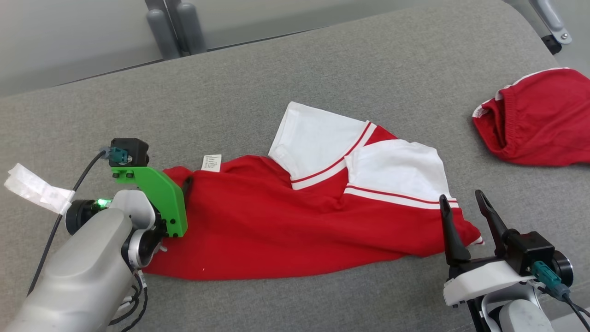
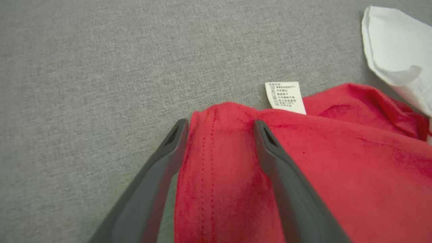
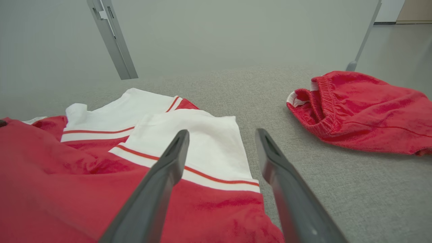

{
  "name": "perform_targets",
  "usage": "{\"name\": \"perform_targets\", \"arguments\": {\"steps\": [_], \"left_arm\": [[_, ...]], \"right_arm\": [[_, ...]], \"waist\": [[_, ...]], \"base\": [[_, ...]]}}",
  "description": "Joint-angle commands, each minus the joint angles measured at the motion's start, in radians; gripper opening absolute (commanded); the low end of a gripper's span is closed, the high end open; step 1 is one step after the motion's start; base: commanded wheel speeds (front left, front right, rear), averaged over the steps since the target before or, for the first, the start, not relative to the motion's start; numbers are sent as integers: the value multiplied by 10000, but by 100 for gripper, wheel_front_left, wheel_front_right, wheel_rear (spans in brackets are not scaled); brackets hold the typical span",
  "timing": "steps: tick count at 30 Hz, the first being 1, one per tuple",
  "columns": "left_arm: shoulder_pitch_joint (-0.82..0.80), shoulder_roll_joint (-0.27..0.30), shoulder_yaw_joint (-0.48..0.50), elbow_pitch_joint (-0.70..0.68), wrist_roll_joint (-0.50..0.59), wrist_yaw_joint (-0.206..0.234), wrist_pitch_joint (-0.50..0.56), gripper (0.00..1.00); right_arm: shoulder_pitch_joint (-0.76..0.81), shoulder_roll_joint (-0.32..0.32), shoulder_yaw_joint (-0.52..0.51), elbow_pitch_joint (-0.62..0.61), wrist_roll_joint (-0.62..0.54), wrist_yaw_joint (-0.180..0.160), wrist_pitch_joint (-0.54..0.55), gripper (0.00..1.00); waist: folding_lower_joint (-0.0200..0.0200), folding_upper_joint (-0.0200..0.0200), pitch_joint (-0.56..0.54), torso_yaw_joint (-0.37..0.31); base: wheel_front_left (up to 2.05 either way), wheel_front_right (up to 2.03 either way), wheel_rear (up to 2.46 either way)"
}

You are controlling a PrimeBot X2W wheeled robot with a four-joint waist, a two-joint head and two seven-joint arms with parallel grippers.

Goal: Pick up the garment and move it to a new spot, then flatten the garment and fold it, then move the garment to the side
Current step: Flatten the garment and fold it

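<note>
Red-and-white knit shirt is lying part-folded on grey cloth surface | left gripper, right gripper gaping, holding nothing | further folding, side move seemingly remaining

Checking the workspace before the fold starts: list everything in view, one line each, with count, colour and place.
shirt: one, red with white sleeves and striped trim, spread across the middle of the surface
label: one, white with print, at the shirt's far edge, towards the left
shorts: one, red with white trim, bunched at the far right, apart from the shirt
surface: one, grey fabric, under both garments
frame legs: two, grey, beyond the far edge
tape: one, white, on the left arm's cable
left gripper: one, dark fingers, open over the shirt's left corner
right gripper: one, dark fingers, open at the shirt's right end
</note>
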Motion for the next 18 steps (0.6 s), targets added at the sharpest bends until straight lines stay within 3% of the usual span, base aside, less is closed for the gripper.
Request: {"name": "perform_targets", "arguments": {"steps": [1, 2, 3, 4, 11, 18], "left_arm": [[-75, 140, -47, 199, -158, -132, 283, 100], [-113, 153, -108, 311, -148, -234, 475, 97], [-142, 156, -145, 374, -125, -324, 494, 62], [-157, 130, -72, 436, -164, -354, 346, 0], [-211, -280, 152, 496, 27, -613, -1088, 0], [443, -359, 301, -458, 49, -1287, -2773, 0]], "right_arm": [[49, -12, 5, 30, 64, -3, -28, 100], [53, -12, -19, 39, 67, -3, -28, 100], [52, -12, -37, 45, 69, -3, -28, 100], [59, -12, -56, 54, 61, -3, -28, 100], [253, -18, -163, 92, -33, -3, -28, 100], [520, -15, -290, 126, -123, -3, -28, 100]], "waist": [[0, 0, 66, -200], [0, 0, 36, -228], [0, 0, 8, -243], [0, 0, -28, -245], [0, 0, -354, 50], [0, 0, -819, 441]], "base": [[0, 0, 0], [0, 0, 0], [0, 0, 0], [0, 0, 0], [0, 0, 0], [0, 0, 0]]}}
